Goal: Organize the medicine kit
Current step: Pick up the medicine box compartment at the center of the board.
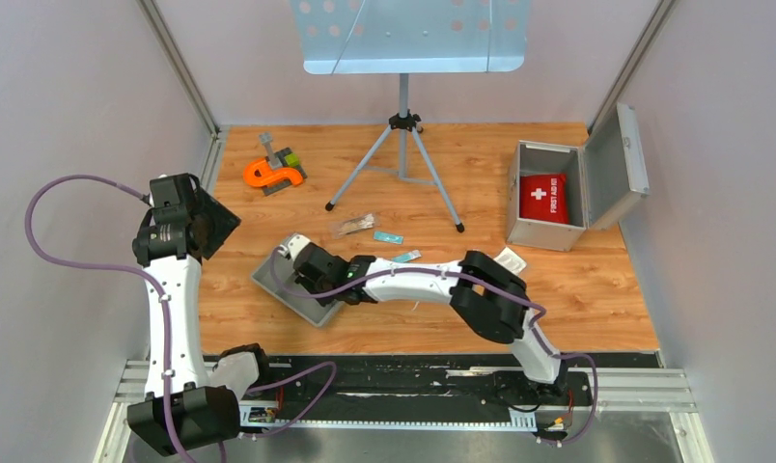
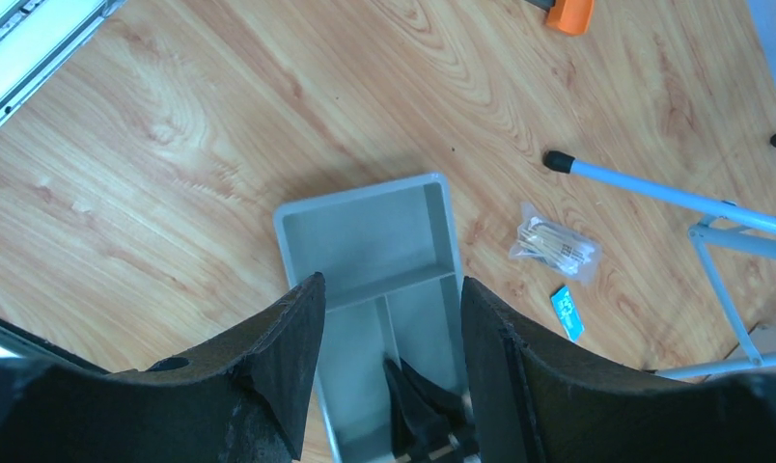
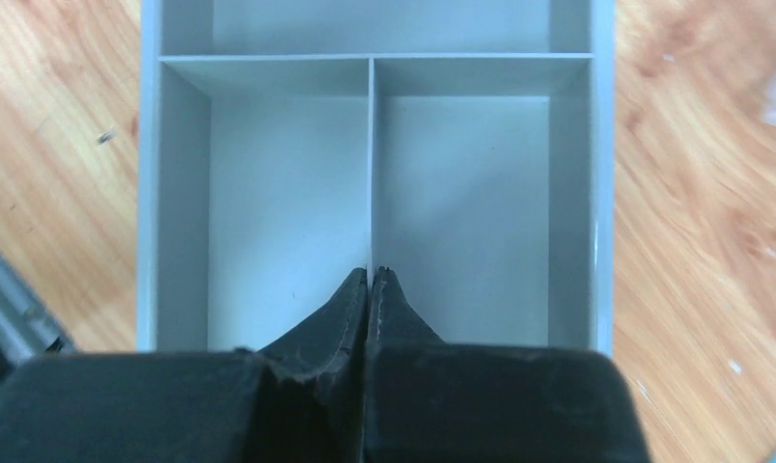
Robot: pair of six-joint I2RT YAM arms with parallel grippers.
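Note:
The medicine kit (image 1: 540,234), a silver aluminium case, stands open at the back right with its lid (image 1: 616,164) swung aside and a red first-aid pouch (image 1: 543,198) inside. A shallow grey tray (image 1: 290,297) (image 2: 365,231) (image 3: 288,193) lies left of centre. My right gripper (image 1: 307,280) (image 3: 370,270) (image 2: 428,405) reaches into it, its jaws shut on the tray's thin middle divider (image 3: 370,164). My left gripper (image 1: 210,224) (image 2: 392,285) hangs open above and left of the tray, holding nothing.
Loose on the wood between tray and kit are a clear bag of swabs (image 1: 353,225) (image 2: 555,247), a blue packet (image 1: 389,236) (image 2: 567,313), another small packet (image 1: 407,257) and a white packet (image 1: 510,259). A tripod stand (image 1: 403,125) and an orange tool (image 1: 273,172) stand behind.

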